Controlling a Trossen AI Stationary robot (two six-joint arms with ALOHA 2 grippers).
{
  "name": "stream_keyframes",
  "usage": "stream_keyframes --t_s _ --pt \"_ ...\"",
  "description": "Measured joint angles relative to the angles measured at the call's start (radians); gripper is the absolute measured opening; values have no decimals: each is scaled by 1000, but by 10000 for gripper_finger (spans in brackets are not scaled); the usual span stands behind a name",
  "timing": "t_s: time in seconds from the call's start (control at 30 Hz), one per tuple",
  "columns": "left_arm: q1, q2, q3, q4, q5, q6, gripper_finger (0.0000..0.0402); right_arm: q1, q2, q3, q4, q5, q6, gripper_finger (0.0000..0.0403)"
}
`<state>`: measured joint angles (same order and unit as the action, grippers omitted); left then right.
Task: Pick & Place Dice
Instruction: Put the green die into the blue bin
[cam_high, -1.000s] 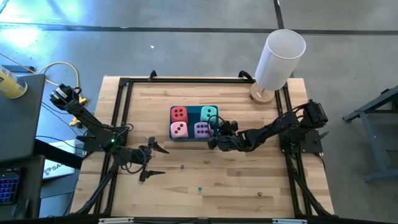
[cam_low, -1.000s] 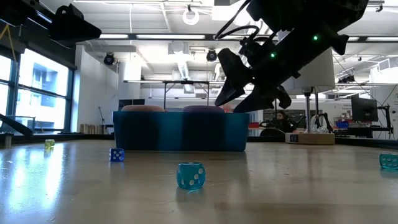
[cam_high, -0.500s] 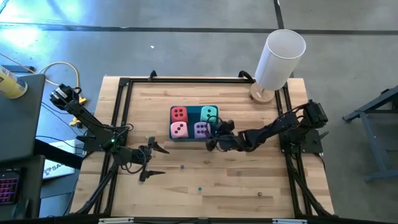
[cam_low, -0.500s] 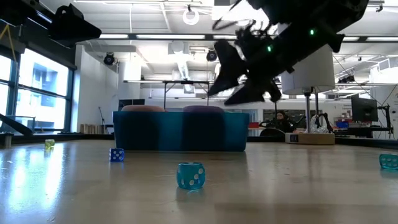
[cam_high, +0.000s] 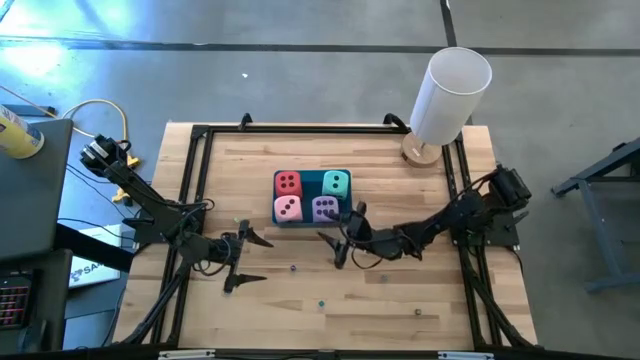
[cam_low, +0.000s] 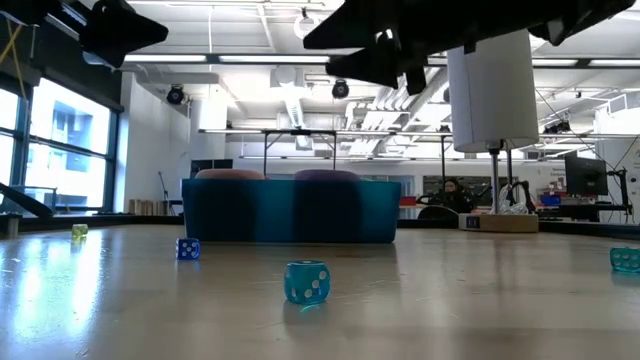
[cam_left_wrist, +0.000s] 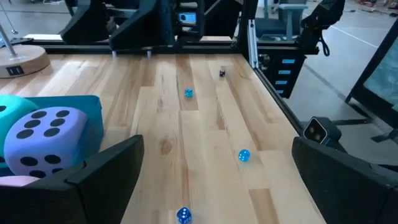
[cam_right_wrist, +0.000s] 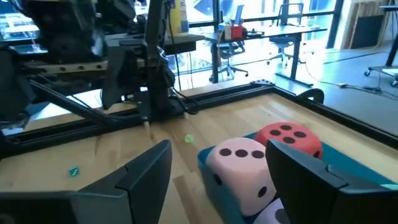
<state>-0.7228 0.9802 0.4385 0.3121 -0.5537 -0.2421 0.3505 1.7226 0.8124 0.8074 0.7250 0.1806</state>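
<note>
The right claw hangs released and empty just beside the blue tray, where the red, teal, pink and purple dice sit. I'd lift clear, not brushing them. Tiny dice dot the wooden bench; the left claw waits released.
</note>
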Motion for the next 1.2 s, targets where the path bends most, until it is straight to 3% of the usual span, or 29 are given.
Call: stream_keyframes --t_s 0.13,0.43,0.63,0.77,1.03,1.2 --pt "0 0 0 12 0 -1 399 23 0 0 5 -10 7 252" --pt "7 0 0 76 0 -15 399 24 0 0 -5 -266 36 252" --pt "5 -1 0 253 2 -31 399 24 0 0 -10 -287 36 252" --pt "-16 -4 0 237 -13 -137 399 24 0 0 -16 -287 40 252" --pt "-5 -22 29 -2 -165 -69 399 24 0 0 -68 -287 85 252" --pt "-27 -30 197 -422 -202 -92 399 23 0 0 -73 -287 85 252"
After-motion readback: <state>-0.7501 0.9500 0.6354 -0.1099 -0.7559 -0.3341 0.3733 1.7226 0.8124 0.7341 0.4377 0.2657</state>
